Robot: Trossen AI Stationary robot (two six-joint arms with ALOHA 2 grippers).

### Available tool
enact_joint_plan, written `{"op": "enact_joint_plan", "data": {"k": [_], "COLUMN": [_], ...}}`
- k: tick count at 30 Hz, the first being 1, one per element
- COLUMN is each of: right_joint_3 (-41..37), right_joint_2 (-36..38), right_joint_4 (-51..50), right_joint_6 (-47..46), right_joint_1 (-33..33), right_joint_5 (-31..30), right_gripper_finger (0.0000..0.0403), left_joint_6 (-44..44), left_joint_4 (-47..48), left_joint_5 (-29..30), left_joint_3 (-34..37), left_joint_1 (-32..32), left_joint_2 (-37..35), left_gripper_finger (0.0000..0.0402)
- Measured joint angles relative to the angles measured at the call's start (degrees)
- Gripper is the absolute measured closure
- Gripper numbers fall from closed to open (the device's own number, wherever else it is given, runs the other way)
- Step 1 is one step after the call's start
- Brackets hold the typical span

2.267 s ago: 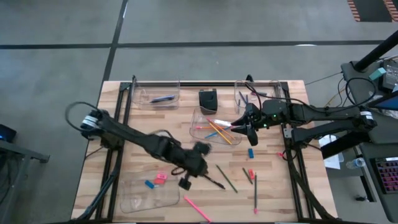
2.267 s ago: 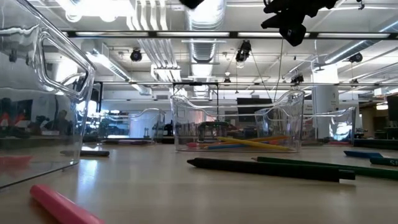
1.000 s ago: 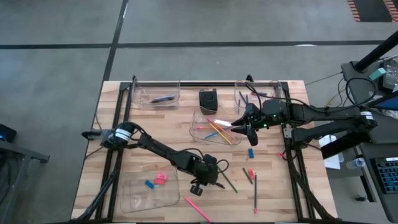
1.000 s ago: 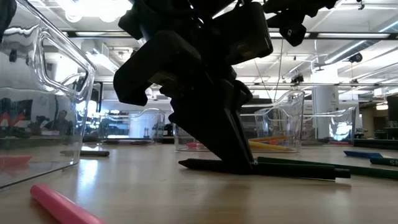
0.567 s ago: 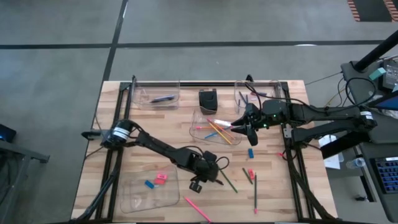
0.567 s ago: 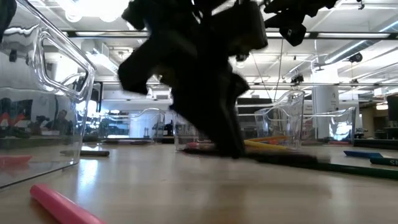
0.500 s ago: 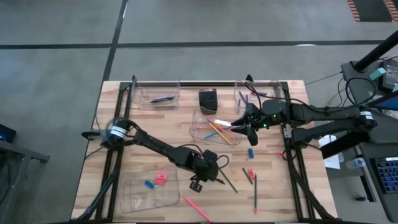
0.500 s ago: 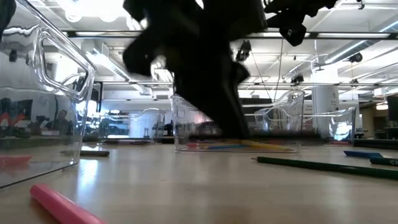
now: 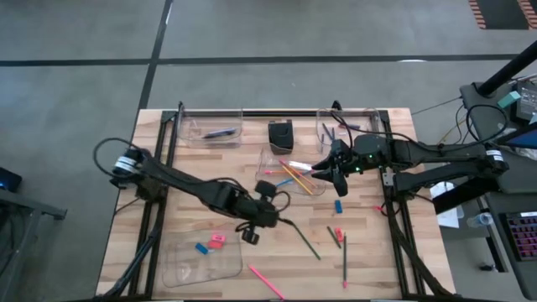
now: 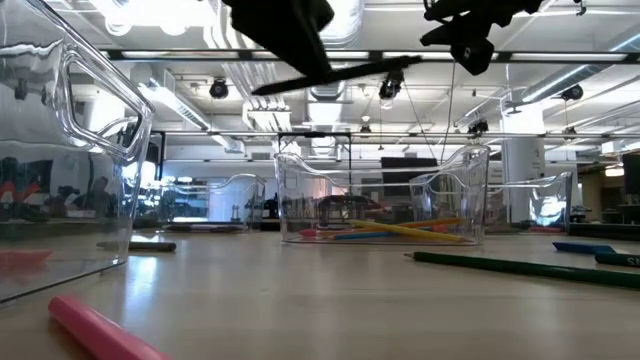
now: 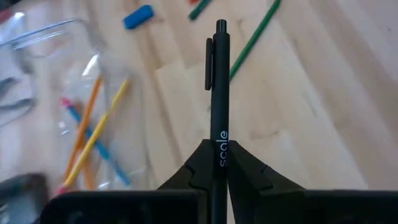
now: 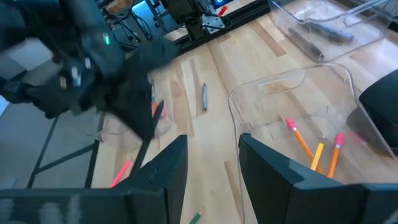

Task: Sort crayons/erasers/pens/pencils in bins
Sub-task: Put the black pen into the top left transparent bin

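- The left gripper (image 11: 219, 163) is clamping its two dark fingers tight on a slim black pen (image 11: 219, 99) with white lettering; the lower end of the pen is hiding between the fingers.
- In the low view this pen (image 10: 335, 72) is hanging well above the wooden table (image 10: 300, 300), and the gripper is cut off at the frame edge.
- The right gripper (image 9: 338, 179) is hovering beside the clear shallow plastic bin (image 9: 270, 159) of bright pencils (image 9: 295, 176), fingers (image 12: 166, 168) partly apart, gripping nothing.
- A long green pencil (image 10: 520, 268) is lying on the table.
- A pink stick (image 10: 100, 330) near the camera is blurred; I cannot tell its kind.
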State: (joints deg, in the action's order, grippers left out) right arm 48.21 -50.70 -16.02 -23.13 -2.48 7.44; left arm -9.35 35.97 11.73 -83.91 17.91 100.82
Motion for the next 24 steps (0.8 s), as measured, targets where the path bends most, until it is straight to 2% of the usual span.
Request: {"op": "enact_joint_plan", "data": {"k": [6,11,14,17,24], "right_joint_3": [0.0,0.0,0.0,0.0,0.0], "right_joint_2": [0.0,0.0,0.0,-0.4,-1.7], "right_joint_4": [-1.9,-4.6,-4.8,-4.7,-4.2], "right_joint_6": [-3.1,-3.4,-4.1,-4.9,-4.8], "right_joint_1": [0.1,0.1,0.1,0.1,0.1], "right_joint_5": [0.1,0.1,0.1,0.1,0.0], "right_gripper_finger": [0.0268,0.027,0.0276,0.0286,0.0301], "left_joint_6": [2.7,4.5,5.1,6.0,3.3], "left_joint_4": [5.8,7.6,7.0,7.0,2.3], "left_joint_5": [5.8,8.8,13.5,19.5,20.5], "left_joint_3": [4.6,12.6,18.7,25.2,36.6], "left_joint_1": [-0.4,-2.8,-5.7,-10.9,-33.3], "left_joint_2": [-9.5,-18.8,-25.4,-31.4,-41.4], "left_gripper_finger": [0.0393,0.0394,0.0394,0.0394,0.0394]}}
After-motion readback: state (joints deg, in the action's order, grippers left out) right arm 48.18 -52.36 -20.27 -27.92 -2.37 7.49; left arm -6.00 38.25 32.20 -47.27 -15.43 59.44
